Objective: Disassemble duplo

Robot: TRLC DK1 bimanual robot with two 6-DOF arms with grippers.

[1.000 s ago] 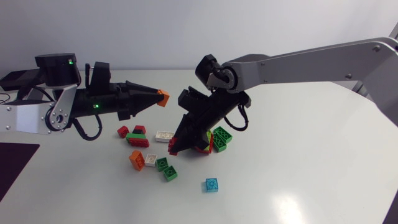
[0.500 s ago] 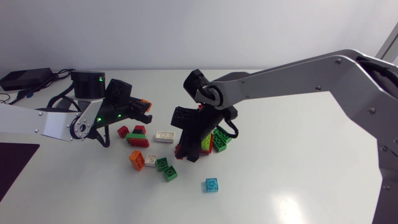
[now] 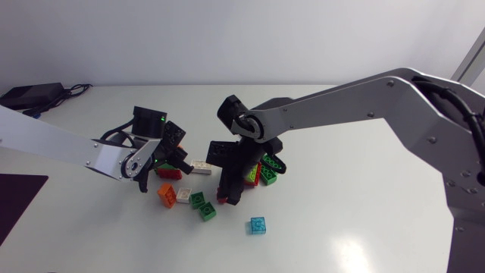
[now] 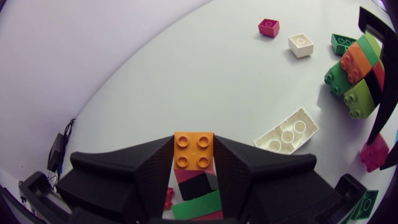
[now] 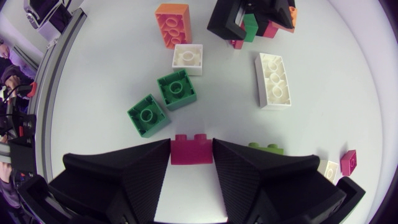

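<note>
My left gripper [image 4: 194,163] is shut on a small orange brick [image 4: 193,149], low over a red, black and green clump of bricks [image 4: 196,193]; in the head view it [image 3: 174,154] hangs over the pile's left side. My right gripper [image 5: 191,152] points down at the table with a dark red brick [image 5: 191,150] between its fingertips, both touching it. In the head view that gripper [image 3: 229,191] stands just left of a green, orange and red stack [image 3: 263,170]. A long white brick [image 5: 273,80] lies between the two grippers.
Loose bricks lie near the right gripper: an orange one [image 3: 167,195], a small white one [image 3: 183,195], two green ones [image 3: 197,199] [image 3: 207,211] and a blue one [image 3: 258,225]. A small red brick [image 4: 268,27] and a white one [image 4: 301,45] lie farther off.
The left arm has swung down and right to the pile with the orange brick. The right gripper has dropped to the table, turning upright, beside the stack.
</note>
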